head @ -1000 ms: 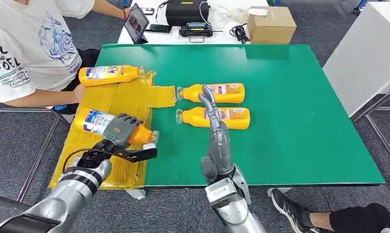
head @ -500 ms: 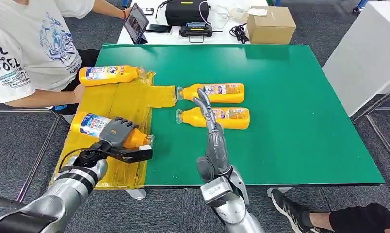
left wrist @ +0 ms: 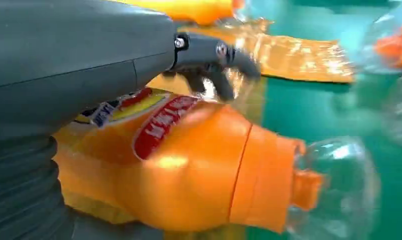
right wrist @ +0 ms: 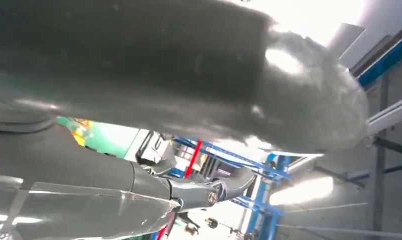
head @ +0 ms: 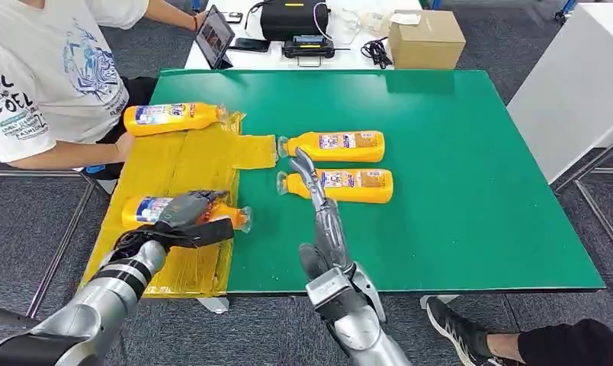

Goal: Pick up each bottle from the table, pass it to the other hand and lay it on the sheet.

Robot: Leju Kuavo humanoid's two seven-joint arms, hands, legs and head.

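Observation:
An orange bottle (head: 146, 209) lies on the yellow sheet (head: 189, 158) at the table's near left, its clear cap (head: 243, 219) pointing right. My left hand (head: 186, 216) is opening and letting go of it. In the left wrist view the bottle (left wrist: 189, 165) sits under my dark fingers (left wrist: 214, 62), with the sheet (left wrist: 299, 55) behind. Another bottle (head: 174, 117) lies at the sheet's far end. Two bottles (head: 335, 145) (head: 345, 184) lie side by side on the green table (head: 456, 168). My right hand (head: 320, 204) hovers on their near side, fingers straight, holding nothing.
A person in a white T-shirt (head: 48, 76) sits at the table's left, beside the sheet. Behind the table stands a white desk with a tablet (head: 216, 34), a black case (head: 292, 17) and a cardboard box (head: 425, 38). A white cabinet (head: 578, 84) stands at right.
My left hand has gone from closed to opening, letting go of the bottle on the sheet. My right hand has drawn back toward me and to the left.

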